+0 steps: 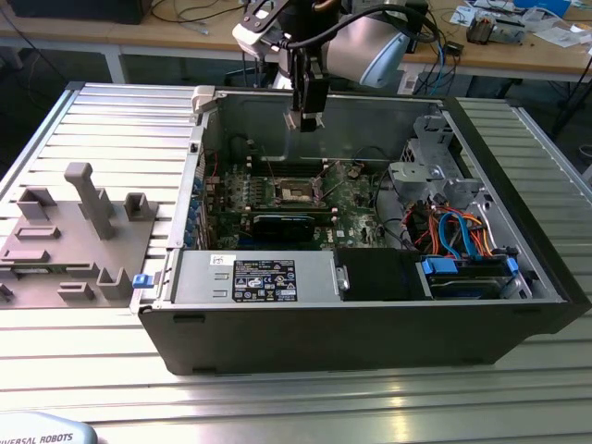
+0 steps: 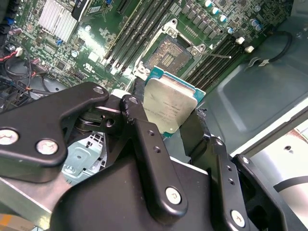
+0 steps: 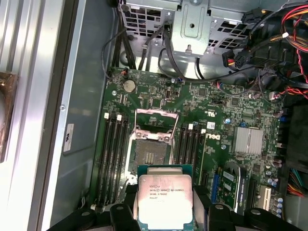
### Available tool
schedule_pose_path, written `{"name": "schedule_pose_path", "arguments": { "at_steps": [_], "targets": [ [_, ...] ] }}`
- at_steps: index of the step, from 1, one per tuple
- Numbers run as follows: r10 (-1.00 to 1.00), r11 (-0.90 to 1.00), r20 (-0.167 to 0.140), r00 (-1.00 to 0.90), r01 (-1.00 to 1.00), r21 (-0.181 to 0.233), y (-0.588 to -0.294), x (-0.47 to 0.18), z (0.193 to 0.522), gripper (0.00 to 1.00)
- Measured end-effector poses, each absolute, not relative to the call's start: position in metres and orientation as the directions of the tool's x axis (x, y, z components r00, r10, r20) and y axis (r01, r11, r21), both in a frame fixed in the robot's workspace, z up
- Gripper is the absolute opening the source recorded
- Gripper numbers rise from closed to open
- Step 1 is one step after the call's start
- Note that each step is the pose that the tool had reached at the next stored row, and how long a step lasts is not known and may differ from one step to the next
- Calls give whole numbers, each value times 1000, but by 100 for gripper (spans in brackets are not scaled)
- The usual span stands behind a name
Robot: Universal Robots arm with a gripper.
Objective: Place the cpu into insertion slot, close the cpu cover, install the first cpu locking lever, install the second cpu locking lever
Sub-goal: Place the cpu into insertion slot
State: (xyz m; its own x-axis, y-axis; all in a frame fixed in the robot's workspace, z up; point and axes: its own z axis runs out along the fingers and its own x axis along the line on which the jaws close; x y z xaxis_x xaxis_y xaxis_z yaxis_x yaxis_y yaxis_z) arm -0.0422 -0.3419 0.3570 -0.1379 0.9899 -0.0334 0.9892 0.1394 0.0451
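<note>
The gripper (image 1: pixel 305 118) was clamped on the cpu (image 2: pixel 168 103), one black finger (image 2: pixel 144 130) against each of two opposite edges, silvery face toward both wrist cameras. It hung above the green board (image 3: pixel 226 120), over the uncovered slot (image 3: pixel 153 151). The cover (image 3: pixel 156 112) lay swung open beside the slot.

The cpu (image 3: pixel 164 199) has a matt silvery metal face; the fingers (image 2: pixel 150 147) are smooth, slightly glossy black.
</note>
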Motion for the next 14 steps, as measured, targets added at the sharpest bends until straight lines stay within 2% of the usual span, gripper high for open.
{"name": "schedule_pose_path", "arguments": {
  "at_steps": [4, 6, 10, 12, 14],
  "targets": [
    [990, 139, -35, -138, 989, 45, -342, -42, 357, 54],
    [988, 141, -73, -138, 989, 40, -342, -42, 357, 54],
    [988, 141, -73, -138, 989, 40, -342, -42, 357, 54],
    [986, 142, -91, -138, 989, 37, -342, -42, 356, 54],
    [986, 142, -91, -138, 989, 37, -342, -42, 356, 54]
  ]
}}
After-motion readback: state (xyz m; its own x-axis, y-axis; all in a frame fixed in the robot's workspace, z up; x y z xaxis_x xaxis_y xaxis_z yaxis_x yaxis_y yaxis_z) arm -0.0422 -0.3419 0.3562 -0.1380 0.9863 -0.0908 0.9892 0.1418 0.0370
